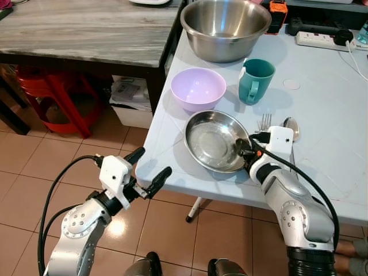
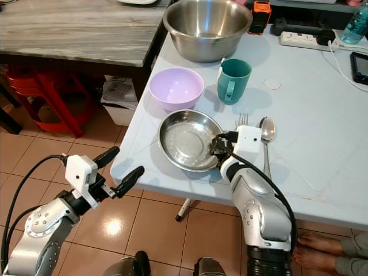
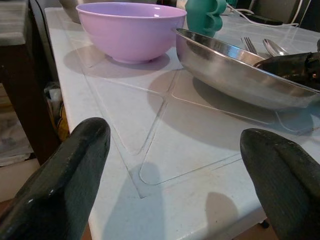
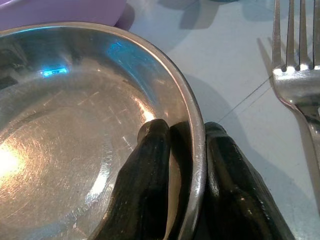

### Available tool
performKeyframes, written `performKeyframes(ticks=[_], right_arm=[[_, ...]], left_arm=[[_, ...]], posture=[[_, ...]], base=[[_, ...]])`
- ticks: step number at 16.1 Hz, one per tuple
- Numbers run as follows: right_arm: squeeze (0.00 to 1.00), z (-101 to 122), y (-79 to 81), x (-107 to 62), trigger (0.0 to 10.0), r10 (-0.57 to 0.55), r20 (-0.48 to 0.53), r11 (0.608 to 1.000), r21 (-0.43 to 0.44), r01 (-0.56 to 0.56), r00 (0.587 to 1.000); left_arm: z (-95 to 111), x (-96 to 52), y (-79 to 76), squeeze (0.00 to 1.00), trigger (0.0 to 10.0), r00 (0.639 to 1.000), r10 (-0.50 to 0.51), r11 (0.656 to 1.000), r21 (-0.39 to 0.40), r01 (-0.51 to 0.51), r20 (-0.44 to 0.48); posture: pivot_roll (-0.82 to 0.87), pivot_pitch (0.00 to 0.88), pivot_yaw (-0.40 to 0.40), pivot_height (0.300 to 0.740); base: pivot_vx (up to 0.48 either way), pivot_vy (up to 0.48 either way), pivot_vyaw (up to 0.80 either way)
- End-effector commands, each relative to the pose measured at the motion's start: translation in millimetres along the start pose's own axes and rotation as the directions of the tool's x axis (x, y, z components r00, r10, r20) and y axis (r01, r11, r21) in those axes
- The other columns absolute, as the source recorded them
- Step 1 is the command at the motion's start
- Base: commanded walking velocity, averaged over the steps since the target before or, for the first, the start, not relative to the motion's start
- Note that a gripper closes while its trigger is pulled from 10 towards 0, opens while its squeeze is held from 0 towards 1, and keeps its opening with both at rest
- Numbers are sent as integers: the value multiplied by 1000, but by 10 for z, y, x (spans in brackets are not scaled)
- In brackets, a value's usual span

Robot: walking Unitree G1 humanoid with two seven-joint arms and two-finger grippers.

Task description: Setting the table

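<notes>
Your right gripper (image 1: 246,150) is clamped on the rim of the steel plate (image 1: 214,140): in the right wrist view one finger (image 4: 142,185) lies inside the plate and the other sits outside against the rim, with the metal edge pinched between them. The plate is held tilted over the white table (image 1: 322,109), near its front edge and close to the corner on your left.

Just beside the plate on the right lie a fork (image 1: 264,122) and a spoon (image 1: 291,127), side by side, partly under your right wrist. The fork's tines (image 4: 295,35) show close to the outer finger in the right wrist view, not touching it.

Behind the plate stands a lilac bowl (image 1: 198,88), nearly touching the plate's far rim. To the right of the bowl is a teal mug (image 1: 256,80), upright, handle toward you. Farther back sits a big steel bowl (image 1: 225,29). A power strip (image 1: 319,39) lies at the far right of the table.

Your left gripper (image 1: 148,170) hangs in the air off the table's near left corner, over the tiled floor (image 1: 34,167), fingers spread wide and holding nothing. In its wrist view the table edge, the lilac bowl and the plate lie ahead between the two fingers (image 3: 65,185).

A dark wooden table (image 1: 86,29) stands to the left, with a red stool (image 1: 54,95) under it.
</notes>
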State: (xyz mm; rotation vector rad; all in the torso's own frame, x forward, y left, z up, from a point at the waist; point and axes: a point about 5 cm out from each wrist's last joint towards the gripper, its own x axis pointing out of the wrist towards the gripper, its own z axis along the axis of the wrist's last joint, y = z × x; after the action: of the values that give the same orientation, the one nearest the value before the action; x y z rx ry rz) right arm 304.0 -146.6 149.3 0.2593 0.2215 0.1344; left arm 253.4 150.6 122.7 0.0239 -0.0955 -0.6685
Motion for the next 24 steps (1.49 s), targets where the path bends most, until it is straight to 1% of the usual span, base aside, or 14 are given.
performKeyframes(ticks=[1,3,4,5,6,7,8,9,10,12,13,14,16,24], right_arm=[[0,-144,-22,18,0,-54,-61,996,62,58,997],[0,-153,-5,24,0,-70,-59,993,87,75,996],[0,-121,7,33,0,-72,-42,993,87,75,997],[0,-115,10,34,0,-72,-39,993,87,75,997],[0,-52,49,31,0,-58,4,996,70,58,998],[0,-32,65,26,118,-55,20,997,56,54,998],[0,-21,88,18,2745,-45,32,998,40,44,998],[0,-3,116,9,5804,-35,49,999,13,35,998],[0,23,173,1,10000,-14,76,1000,-18,15,997],[0,57,201,4,10000,-7,99,999,-46,12,995],[0,83,242,7,10000,8,121,997,-82,2,993],[0,85,244,8,10000,5,129,996,-88,7,992],[0,86,236,16,10000,1,133,996,-90,12,991],[0,95,247,33,10000,-6,162,994,-104,23,987]], left_arm=[[-2,-32,-2,0,10000,1000,-17,1000,3,17,-8],[1,-42,19,0,10000,1000,7,1000,-2,-7,-3],[15,-47,83,0,10000,996,91,996,6,-91,13],[19,-48,94,0,10000,994,106,994,8,-106,17],[27,-27,287,0,10000,960,278,960,-37,-277,21],[29,-24,358,0,10000,941,338,940,-47,-337,19],[36,-24,414,0,10000,924,382,923,-65,-380,23],[47,-22,452,0,10000,911,411,911,-65,-408,27],[42,-10,468,0,10000,893,448,891,-98,-444,29],[46,16,481,0,10000,880,473,878,-98,-469,27],[43,68,478,0,10000,867,499,860,-131,-493,18],[53,95,470,0,10000,864,504,857,-138,-497,16],[96,148,426,0,10000,880,474,873,-151,-463,41],[96,283,362,0,10000,897,439,889,-161,-428,42]], posture=[[-154,203,16,740],[-152,205,17,740],[-152,207,16,740],[-152,207,16,740],[-152,208,16,740],[-152,208,16,740],[-152,208,16,740],[-155,208,11,740],[-155,208,11,740],[-158,210,8,740],[-158,209,2,740],[-159,205,-2,740],[-156,203,-5,740],[-161,195,0,740]], base=[[0,0,0],[0,0,0],[0,0,0],[0,0,0],[0,0,0],[0,0,0],[0,0,0],[0,0,0],[0,0,0],[0,0,0],[0,0,0],[0,0,0],[0,0,0],[0,370,-486]])
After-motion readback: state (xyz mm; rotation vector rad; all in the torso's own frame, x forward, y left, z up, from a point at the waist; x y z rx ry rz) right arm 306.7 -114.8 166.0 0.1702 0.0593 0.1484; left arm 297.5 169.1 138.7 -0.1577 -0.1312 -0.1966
